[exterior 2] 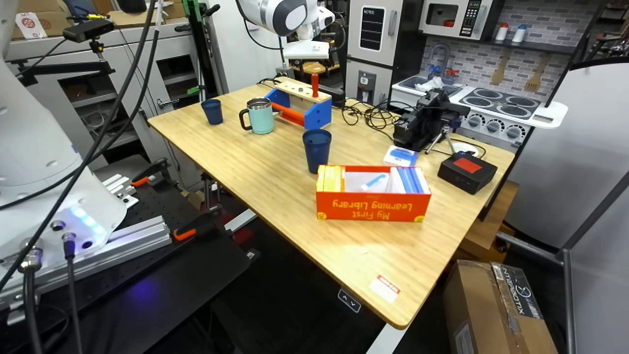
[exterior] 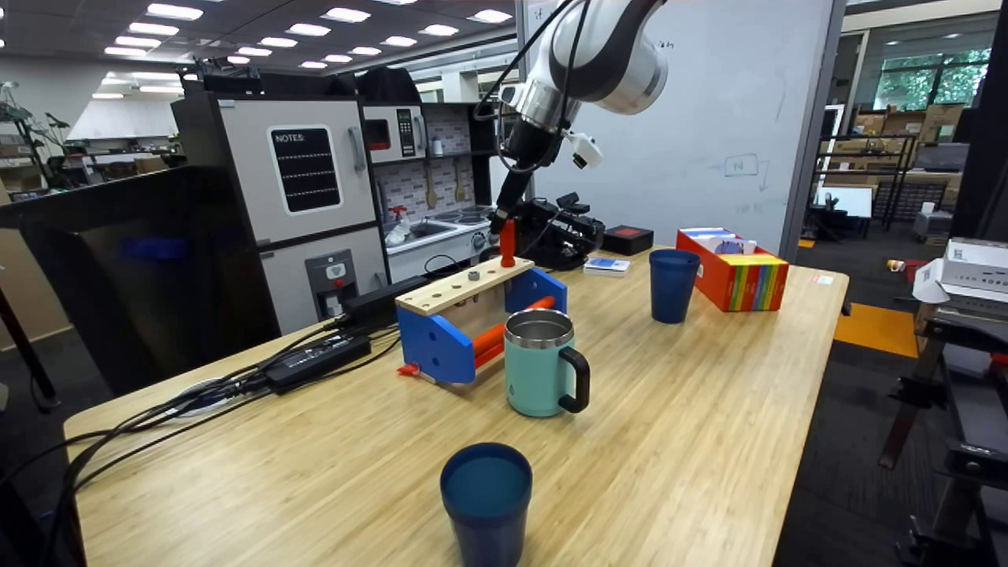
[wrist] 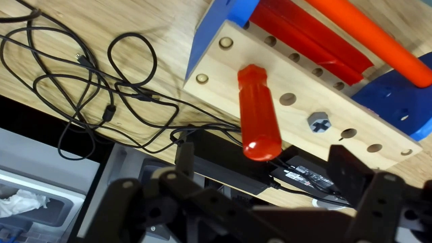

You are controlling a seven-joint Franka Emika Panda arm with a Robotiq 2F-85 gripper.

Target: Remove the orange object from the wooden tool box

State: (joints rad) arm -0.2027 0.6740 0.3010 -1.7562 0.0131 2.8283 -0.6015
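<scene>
Across both exterior views, a long light-wood table (exterior 2: 275,164). Above it, a white-and-black robot arm (exterior: 606,59), angled downward. On the tabletop, the wooden tool box (exterior: 453,291), with blue sides, a holed plank (wrist: 302,109) on top and an orange rod (wrist: 374,40) from side to side. Well apart from it, a red box (exterior 2: 366,206) lettered "My First Learning Library". At the end of the arm, the black gripper (wrist: 261,156) with fingers (wrist: 346,168) set wide apart. Just beside the tool box, a pale green mug (exterior: 538,374) with a black handle. Near the red box, a dark blue cup (exterior: 673,287); beyond the mug, a matching cup (exterior: 488,512). Upright in the plank, near one end, the orange object (wrist: 258,118), orange-red and handle-shaped; top end between the spread fingers in the wrist view, with a visible gap on either side; in an exterior view, right by the fingertips. Farther along the plank, a grey bolt head (wrist: 319,122) with a cross-shaped slot.
</scene>
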